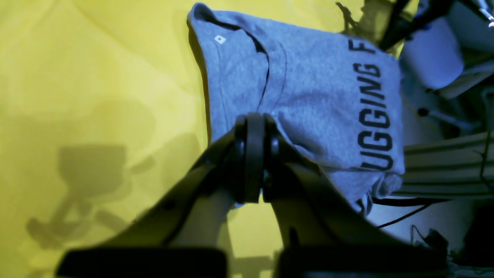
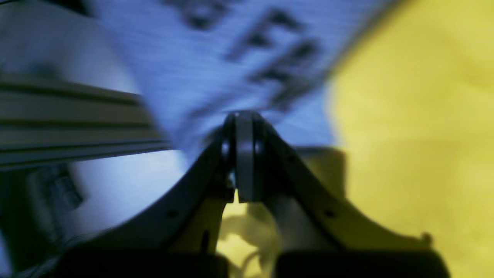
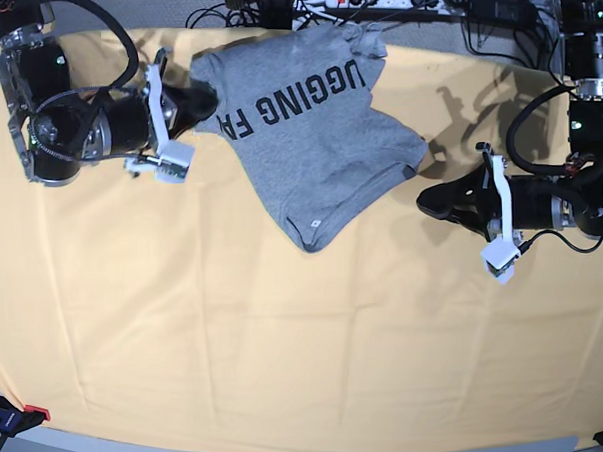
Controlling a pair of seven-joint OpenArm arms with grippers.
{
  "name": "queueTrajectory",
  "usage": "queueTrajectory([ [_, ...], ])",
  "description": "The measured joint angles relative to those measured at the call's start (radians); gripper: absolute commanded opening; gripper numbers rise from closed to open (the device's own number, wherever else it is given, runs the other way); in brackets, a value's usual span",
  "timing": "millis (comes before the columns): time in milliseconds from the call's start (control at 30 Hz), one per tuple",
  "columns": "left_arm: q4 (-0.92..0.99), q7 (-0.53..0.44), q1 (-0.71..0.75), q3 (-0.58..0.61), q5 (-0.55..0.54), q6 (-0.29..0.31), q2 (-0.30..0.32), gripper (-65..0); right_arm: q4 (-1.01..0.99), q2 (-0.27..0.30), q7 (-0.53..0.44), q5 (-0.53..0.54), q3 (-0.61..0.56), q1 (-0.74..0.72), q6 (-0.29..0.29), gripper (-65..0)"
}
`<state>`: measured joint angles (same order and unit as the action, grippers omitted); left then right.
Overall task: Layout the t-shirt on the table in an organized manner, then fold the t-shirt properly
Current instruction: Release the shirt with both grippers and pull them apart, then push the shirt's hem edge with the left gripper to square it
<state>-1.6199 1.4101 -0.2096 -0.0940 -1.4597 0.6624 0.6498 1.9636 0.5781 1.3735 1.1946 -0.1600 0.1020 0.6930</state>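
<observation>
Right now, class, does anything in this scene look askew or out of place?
Yes. The grey t-shirt lies crooked and bunched at the far edge of the table, collar end pointing toward the middle, lettering upside down. The right gripper is shut above one edge; the left gripper sits shut beside another.

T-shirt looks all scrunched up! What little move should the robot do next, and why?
Probably the right gripper, which seems shut and empty above the edge of the heather-grey lettered cotton t-shirt, should open, grip it and drag it toward the middle of the pale yellow-orange cloth-covered table: it lies bunched at the far edge.
</observation>
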Motion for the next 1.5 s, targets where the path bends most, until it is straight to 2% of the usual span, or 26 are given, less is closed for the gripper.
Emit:
queueTrajectory([
  [133, -0.001, 0.002, 0.097, -0.080, 0.000, 0.000, -0.002, -65.0, 0.000, 0.000, -0.034, -0.051, 0.082, 0.000, 0.000, -65.0],
  [367, -0.005, 0.001, 0.256, -0.270, 0.000, -0.024, -0.041, -65.0, 0.000, 0.000, -0.061, -0.042, 0.191, 0.000, 0.000, -65.0],
  [533, -0.011, 0.001, 0.328, -0.272, 0.000, -0.039, -0.052, -65.0, 0.000, -0.009, -0.061, -0.037, 0.191, 0.000, 0.000, -65.0],
  [667, -0.011, 0.000, 0.344, -0.272, 0.014, -0.102, -0.054, -65.0, 0.000, -0.021, -0.061, -0.036, 0.191, 0.000, 0.000, -65.0],
  [867, -0.012, 0.000, 0.343, -0.272, 0.042, -0.101, -0.054, -65.0, 0.000, -0.019, -0.061, -0.035, 0.191, 0.000, 0.000, -65.0],
  [933, -0.013, -0.003, 0.342, -0.261, 0.092, -0.102, -0.052, -65.0, 0.000, -0.020, -0.061, -0.035, 0.191, 0.000, 0.000, -65.0],
  [1100, -0.013, -0.003, 0.342, -0.160, 0.102, -0.102, -0.052, -65.0, 0.000, -0.019, -0.061, -0.035, 0.191, 0.000, 0.000, -65.0],
  [1233, -0.013, -0.003, 0.343, -0.093, 0.232, -0.109, -0.052, -65.0, 0.000, -0.019, -0.061, -0.035, 0.191, 0.000, 0.000, -65.0],
  [1400, -0.017, -0.027, 0.325, -0.025, 0.287, -0.116, -0.051, -65.0, 0.000, -0.019, -0.061, -0.035, 0.191, 0.000, 0.000, -65.0],
  [1500, -0.016, -0.106, 0.303, 0.024, 0.309, -0.116, -0.051, -65.0, 0.000, -0.019, -0.061, -0.035, 0.191, 0.000, 0.000, -65.0],
])
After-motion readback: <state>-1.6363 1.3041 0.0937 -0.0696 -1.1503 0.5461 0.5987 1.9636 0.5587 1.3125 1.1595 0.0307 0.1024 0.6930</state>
